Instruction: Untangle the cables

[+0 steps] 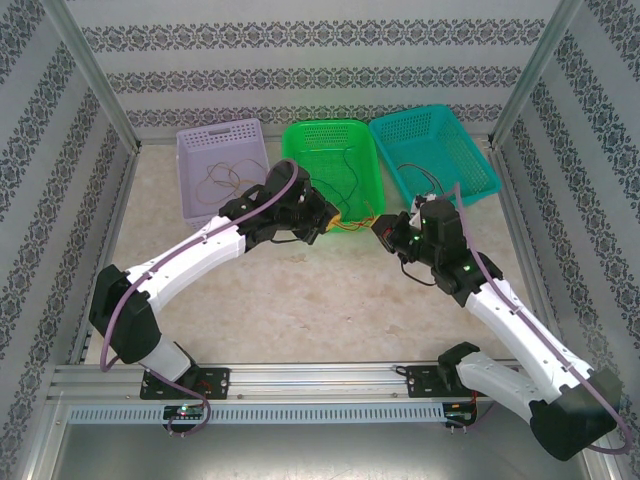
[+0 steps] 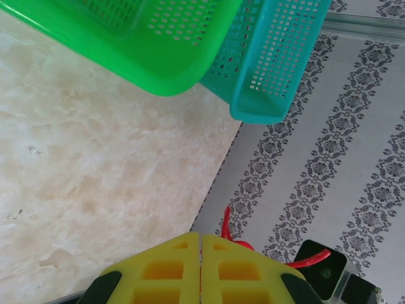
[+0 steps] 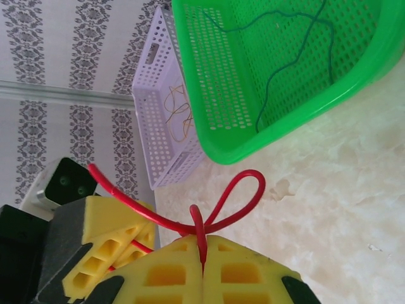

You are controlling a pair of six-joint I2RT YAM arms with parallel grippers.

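Clamping confirmed: right end effector (image 3: 202, 244) has its yellow fingers pressed together on the red cable (image 3: 201, 228), which enters the seam between them. Above the fingers the cable forms a loop toward the green basket (image 3: 215, 82).

Left end effector (image 2: 201, 239): fingers together, seam closed. Red cable (image 2: 310, 258) shows just behind its fingers. Cannot tell whether any strand is pinched there.

Overhead, both end effectors sit just in front of the green basket's (image 1: 300, 170) near rim, left one (image 1: 325, 218) toward its middle, right one (image 1: 383, 228) off its near right corner, over the table (image 1: 300, 300).

Other cables:
- dark green cable (image 3: 271, 73) lies inside the green basket.
- brown cable (image 3: 177, 114) lies coiled in the purple basket (image 3: 158, 126), left of the green one.

Teal basket (image 1: 470, 160) stands touching the green basket's right side.
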